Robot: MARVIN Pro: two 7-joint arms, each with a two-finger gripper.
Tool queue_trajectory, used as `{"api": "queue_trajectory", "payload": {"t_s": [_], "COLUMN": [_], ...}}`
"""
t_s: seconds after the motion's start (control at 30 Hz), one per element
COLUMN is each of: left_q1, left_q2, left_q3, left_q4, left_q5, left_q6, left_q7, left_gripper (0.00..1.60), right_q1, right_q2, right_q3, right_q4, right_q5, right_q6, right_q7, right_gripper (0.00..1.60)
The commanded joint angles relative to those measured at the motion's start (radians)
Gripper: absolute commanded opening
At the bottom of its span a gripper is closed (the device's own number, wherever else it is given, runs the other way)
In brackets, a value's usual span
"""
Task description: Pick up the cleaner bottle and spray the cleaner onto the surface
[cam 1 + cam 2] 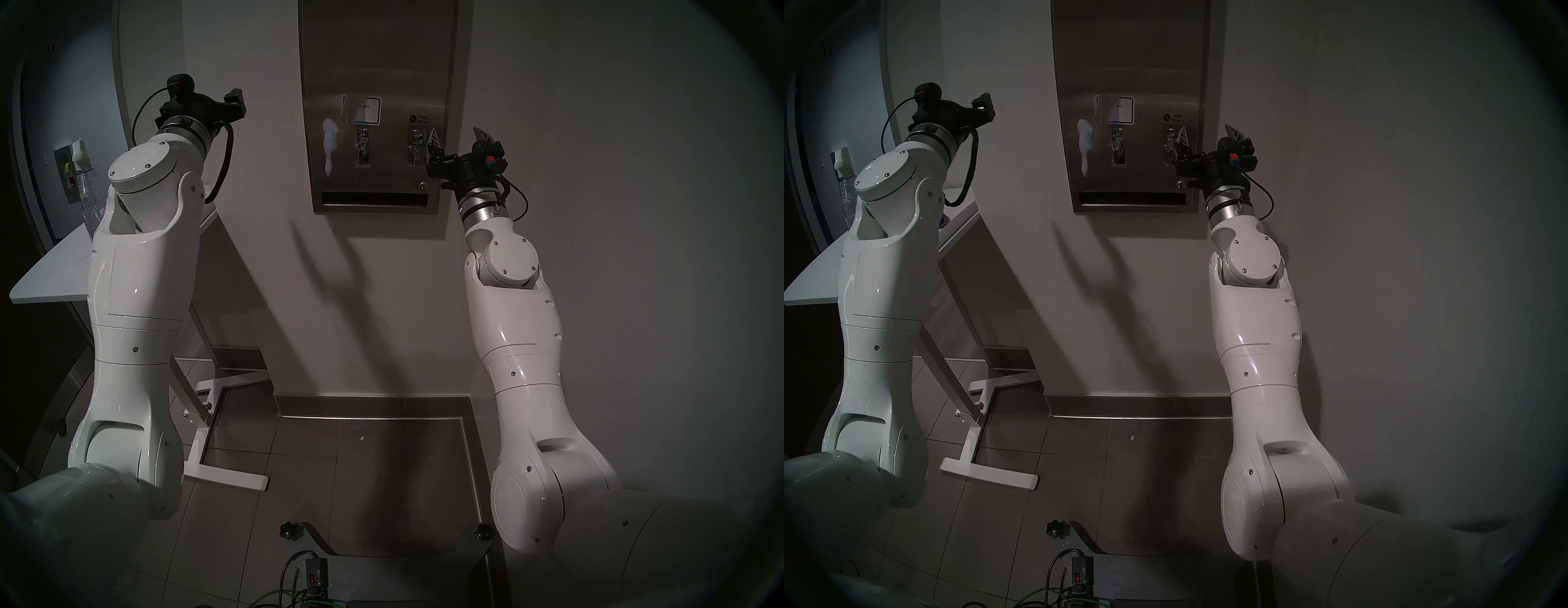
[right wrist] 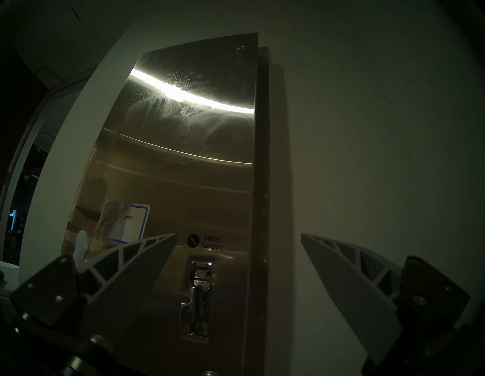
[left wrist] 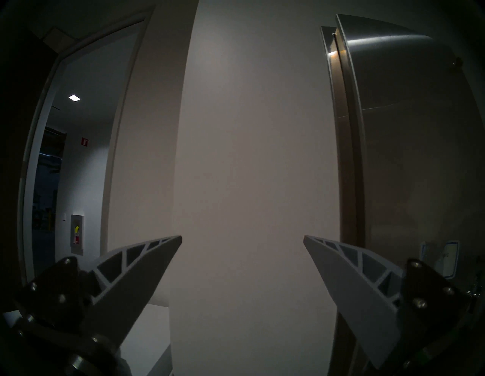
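Observation:
The stainless-steel dispenser front point(image 1: 377, 85) hangs on the wall, with two lever slots, a blue-bordered sticker point(image 1: 369, 111) and a dark slot below. A white foamy streak of cleaner point(image 1: 330, 142) runs down its left side; it also shows in the right wrist view point(image 2: 81, 244). The clear cleaner bottle point(image 1: 87, 187) with its white nozzle stands on the white table, partly hidden behind my left arm. My left gripper point(image 3: 242, 237) is open and empty, facing the wall left of the dispenser. My right gripper point(image 1: 458, 136) is open and empty at the dispenser's right edge point(image 2: 258, 183).
A white folding table point(image 1: 51, 276) stands at the left, its legs point(image 1: 220, 471) on the tiled floor. A doorframe point(image 3: 115, 131) and a wall cabinet with a fire extinguisher point(image 3: 77, 233) lie further left. Plain wall point(image 1: 615, 212) fills the right.

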Motion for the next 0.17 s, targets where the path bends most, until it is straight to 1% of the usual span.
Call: {"api": "queue_trajectory", "payload": {"t_s": [0.0,0.13], "left_q1": [-0.027,-0.026], "left_q2": [0.006,0.006], "left_q3": [-0.01,-0.011], "left_q4": [-0.016,-0.014], "left_q5": [0.002,0.002], "left_q6": [-0.047,-0.053], "left_q7": [-0.009,-0.012], "left_gripper": [1.6,1.6], "right_q1": [0.016,0.014], "right_q2": [-0.007,-0.008], "right_q3": [-0.006,-0.007], "right_q4": [-0.051,-0.052], "right_q5": [-0.017,-0.021], "right_q6": [-0.031,-0.033], "right_q7": [-0.023,-0.028], "right_gripper": [1.6,1.6]}}
